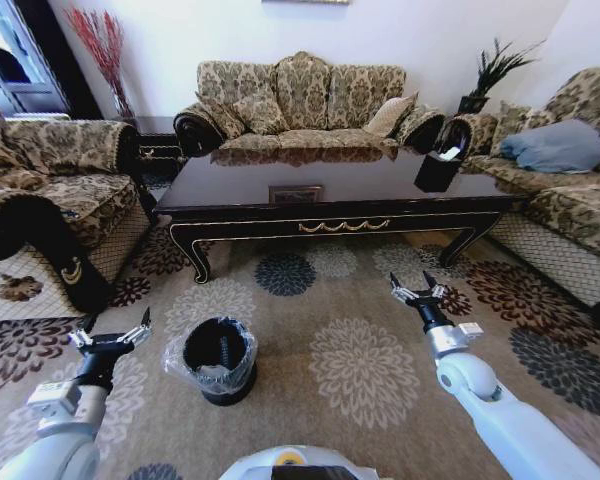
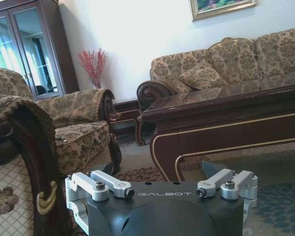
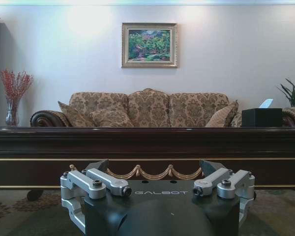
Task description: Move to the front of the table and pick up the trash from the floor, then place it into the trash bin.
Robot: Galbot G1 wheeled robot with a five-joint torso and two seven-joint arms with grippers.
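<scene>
Both arms are held low and forward over the floor (image 1: 360, 400) – left gripper (image 1: 108, 338) and right gripper (image 1: 416, 291) spread, empty – facing the table (image 1: 330, 215), the trash bin (image 1: 218, 360) handy between them; no trash can be made out

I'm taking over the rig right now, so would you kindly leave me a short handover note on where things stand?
Left gripper: open, empty, hovering over the floor beside the trash bin.
Right gripper: open, empty, held above the carpet in front of the table.
The bin stands on the floor between the arms, nearer the left one, bag-lined; its contents cannot be made out.
Done: the robot faces the long side of the table.
Left: no trash can be made out on the patterned carpet; locate it, pick it up, drop it in the bin.
</scene>
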